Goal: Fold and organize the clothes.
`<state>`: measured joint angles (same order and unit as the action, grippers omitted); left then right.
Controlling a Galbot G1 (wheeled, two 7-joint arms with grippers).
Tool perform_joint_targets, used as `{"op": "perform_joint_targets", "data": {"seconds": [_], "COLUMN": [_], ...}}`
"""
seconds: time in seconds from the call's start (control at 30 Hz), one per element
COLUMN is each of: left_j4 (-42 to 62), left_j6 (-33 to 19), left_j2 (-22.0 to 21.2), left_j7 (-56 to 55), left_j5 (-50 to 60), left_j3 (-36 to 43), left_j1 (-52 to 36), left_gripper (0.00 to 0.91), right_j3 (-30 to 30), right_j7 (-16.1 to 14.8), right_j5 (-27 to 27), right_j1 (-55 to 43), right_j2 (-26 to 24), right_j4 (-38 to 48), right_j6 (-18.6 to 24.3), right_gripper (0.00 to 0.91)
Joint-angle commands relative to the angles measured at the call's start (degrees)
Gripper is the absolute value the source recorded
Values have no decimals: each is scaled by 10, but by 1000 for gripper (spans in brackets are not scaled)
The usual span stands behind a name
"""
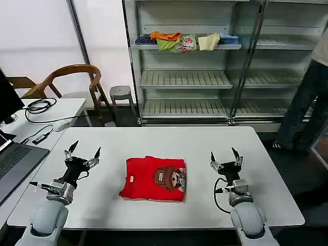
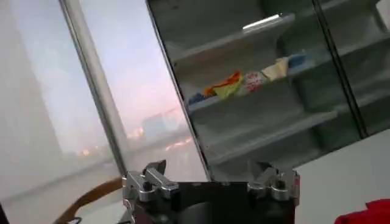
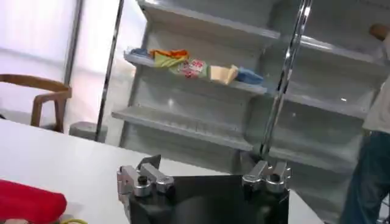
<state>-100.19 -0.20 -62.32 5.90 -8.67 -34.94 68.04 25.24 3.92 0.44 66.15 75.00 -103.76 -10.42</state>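
Observation:
The clothes, one bright red T-shirt (image 1: 154, 179), lie folded into a flat rectangle at the middle of the white table (image 1: 215, 138). Its brown-hatted cartoon print faces up and a small white label sits near its left edge. My left gripper (image 1: 84, 151) is raised left of the shirt, open and pointing forward, holding nothing. My right gripper (image 1: 224, 154) stands the same way to the shirt's right, open and apart from it. A red edge of the shirt (image 2: 368, 213) shows in the left wrist view, and its rounded fold (image 3: 27, 202) in the right wrist view.
A metal shelf rack (image 1: 187, 79) stands behind the table with several folded garments (image 1: 184, 41) on an upper shelf. A second table with a laptop (image 1: 15, 164) and cables lies at the left, a wooden chair (image 1: 72, 77) and a stool (image 1: 121, 93) behind it.

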Motion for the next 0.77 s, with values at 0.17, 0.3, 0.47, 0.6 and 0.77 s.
{"op": "perform_joint_targets", "data": {"seconds": [0.17,0.3,0.47,0.6,0.77], "left_j4": [-21,-31,-18,-14,1], "left_j6": [-6,-1,1,8,3], "left_j2": [-2,-4,-5,-5,-3], "left_j7": [-2,-2,-4,-37,-63], "left_j5": [-11,-31,-45,-44,-16], "left_j3": [-4,-14,-18,-8,7], "left_j1": [5,8,2,-5,-14], "left_gripper": [907,907,907,907,907], "right_j3": [35,32,29,22,20], "right_j7": [-10,-5,-4,-6,-8], "right_j5": [3,-2,-8,-15,-23], "right_j1": [17,16,6,7,4], "right_j2": [-5,-3,-5,-7,3], "right_j4": [-22,-19,-11,-5,0], "right_j6": [23,23,28,36,46], "right_gripper": [907,907,907,907,907]}}
